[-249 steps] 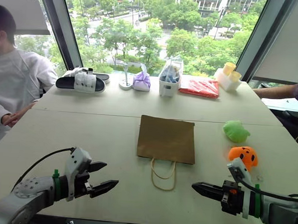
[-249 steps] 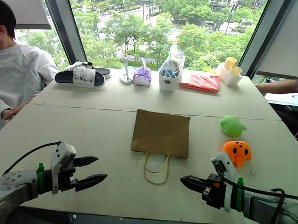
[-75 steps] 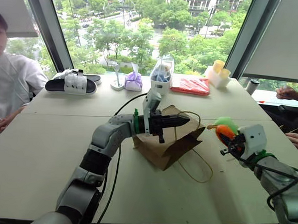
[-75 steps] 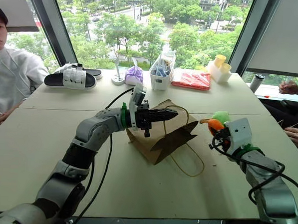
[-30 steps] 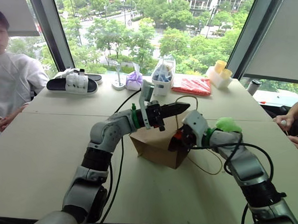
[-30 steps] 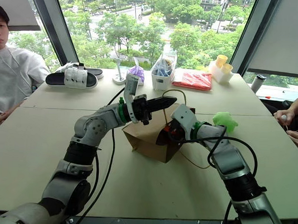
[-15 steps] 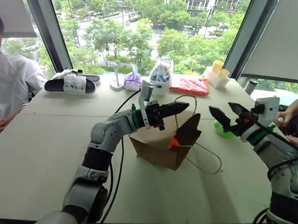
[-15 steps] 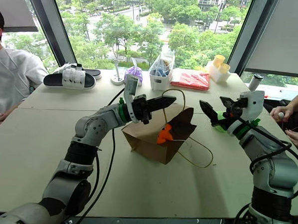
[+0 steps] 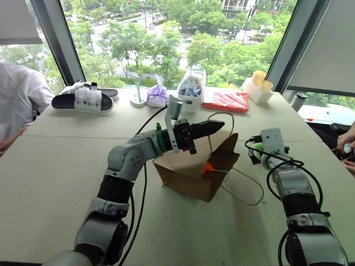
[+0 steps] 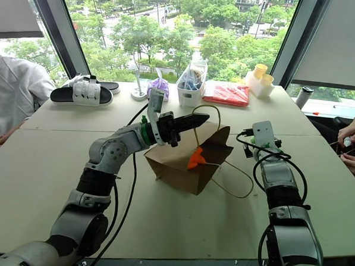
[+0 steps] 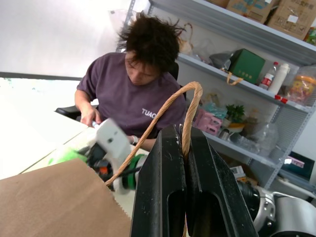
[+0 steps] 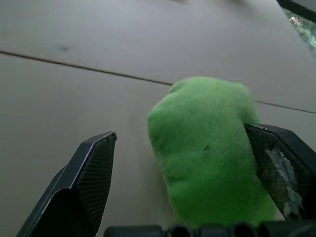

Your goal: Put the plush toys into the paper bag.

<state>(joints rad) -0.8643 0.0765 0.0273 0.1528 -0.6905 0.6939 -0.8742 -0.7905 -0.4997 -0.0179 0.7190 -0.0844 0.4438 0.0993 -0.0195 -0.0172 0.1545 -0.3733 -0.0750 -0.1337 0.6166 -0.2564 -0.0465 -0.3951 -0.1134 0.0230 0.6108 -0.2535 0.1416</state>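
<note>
The left gripper [image 9: 215, 127] is clamped on the twine handle [image 11: 190, 106] of the bag [image 9: 190, 172], mid-table, where the orange toy [image 10: 194, 159] pokes from its mouth. To the right, the right gripper [image 12: 185, 168] is spread wide around the green toy [image 12: 210, 148], one finger touching it.

White letters "TUA" read on the person's purple shirt [image 11: 132, 106]. The rest is hidden. Shelf labels unreadable.

Two plush toys, green [image 12: 207, 148] and orange [image 10: 194, 158], one paper bag [image 10: 179, 163], two slippers [image 10: 81, 92], one purple pouch [image 10: 159, 88]
</note>
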